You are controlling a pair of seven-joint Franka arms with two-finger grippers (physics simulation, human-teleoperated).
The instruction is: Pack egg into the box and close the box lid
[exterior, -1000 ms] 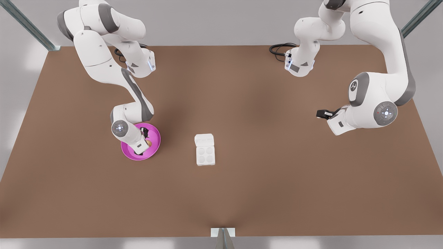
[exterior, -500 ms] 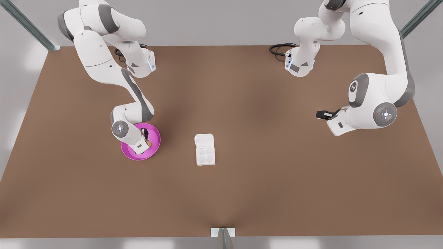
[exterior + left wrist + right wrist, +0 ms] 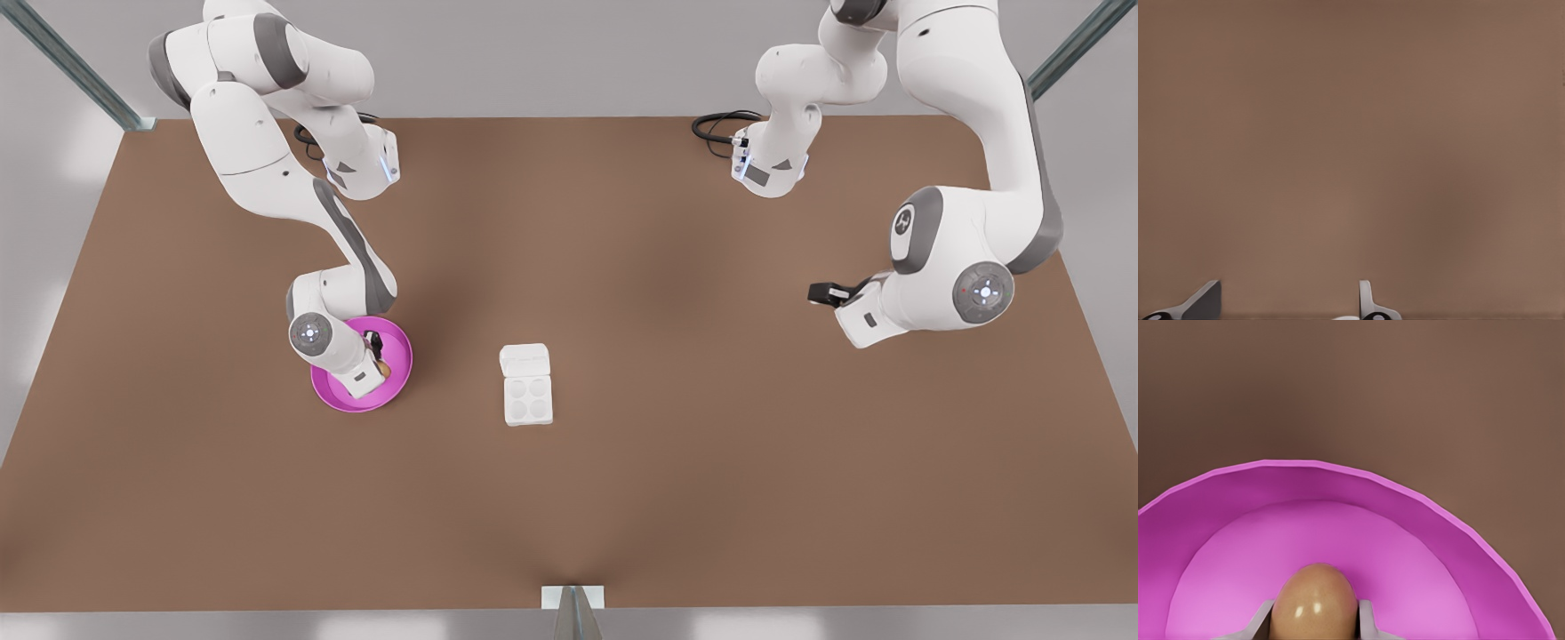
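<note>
The tan-brown egg (image 3: 1315, 603) lies in the round magenta-pink plate (image 3: 1438, 540). My right gripper (image 3: 1313, 621) is down in the plate, its fingers pressed against both sides of the egg. In the front view this is the arm at the left, with the gripper (image 3: 376, 352) over the plate (image 3: 402, 357) and a sliver of egg (image 3: 383, 365) showing. The white box (image 3: 528, 399) sits mid-table with its four cups bare and its lid (image 3: 524, 359) folded open at the far side. My left gripper (image 3: 823, 292) hangs open at the front view's right, its fingers (image 3: 1367, 300) above bare table.
The brown table (image 3: 676, 462) stretches wide around the box and plate. Both arm bases and a black cable (image 3: 716, 124) stand along the far edge. A metal bracket (image 3: 573, 600) sits at the near edge.
The arm on the front view's right has drifted slightly towards the left. The arm at the plate has hardly moved, and the egg stays between its fingers.
</note>
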